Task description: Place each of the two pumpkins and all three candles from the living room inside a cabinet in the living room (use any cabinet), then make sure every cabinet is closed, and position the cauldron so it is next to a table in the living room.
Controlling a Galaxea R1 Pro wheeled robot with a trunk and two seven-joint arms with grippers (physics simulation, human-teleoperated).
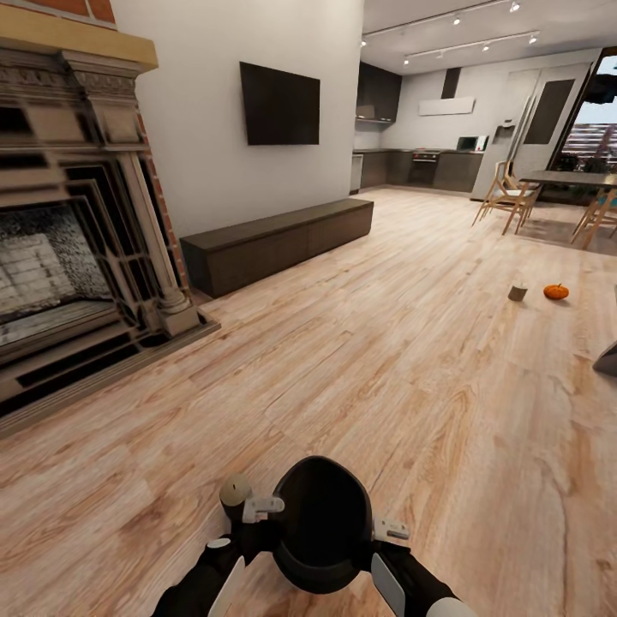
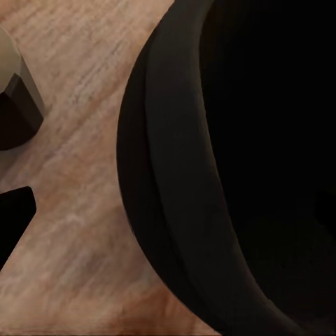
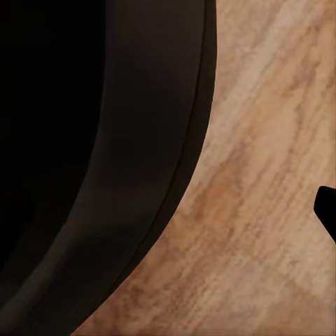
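From the head view, a black cauldron (image 1: 321,523) sits low in front of the robot's trunk, held between the two arms, its dark open mouth towards me. The left gripper (image 1: 257,511) is at the cauldron's left side and the right gripper (image 1: 390,530) at its right side, both touching or very nearly touching the rim; whether their fingers are spread or pinched on the pot I cannot tell from here. A pale cylindrical candle (image 1: 235,491) stands just beside the left gripper, on its outer side. Far ahead and to the right of the grippers, on the wooden floor (image 1: 360,360), a second candle (image 1: 518,292) and an orange pumpkin (image 1: 556,291) lie near each other. Ahead and to the left, the long dark cabinet (image 1: 278,242) runs along the wall under a television (image 1: 279,105), its fronts flush and shut. A brick fireplace (image 1: 77,223) stands at the left. A dining table (image 1: 570,178) with chairs (image 1: 507,195) is far off by the kitchen.

From the left wrist view, the cauldron's (image 2: 231,175) black wall curves close against the camera over the floor, with a dark finger tip (image 2: 14,217) at the edge; its state is unclear.

From the right wrist view, the cauldron (image 3: 105,154) again looms close, with a sliver of dark finger (image 3: 327,210) apart from it.
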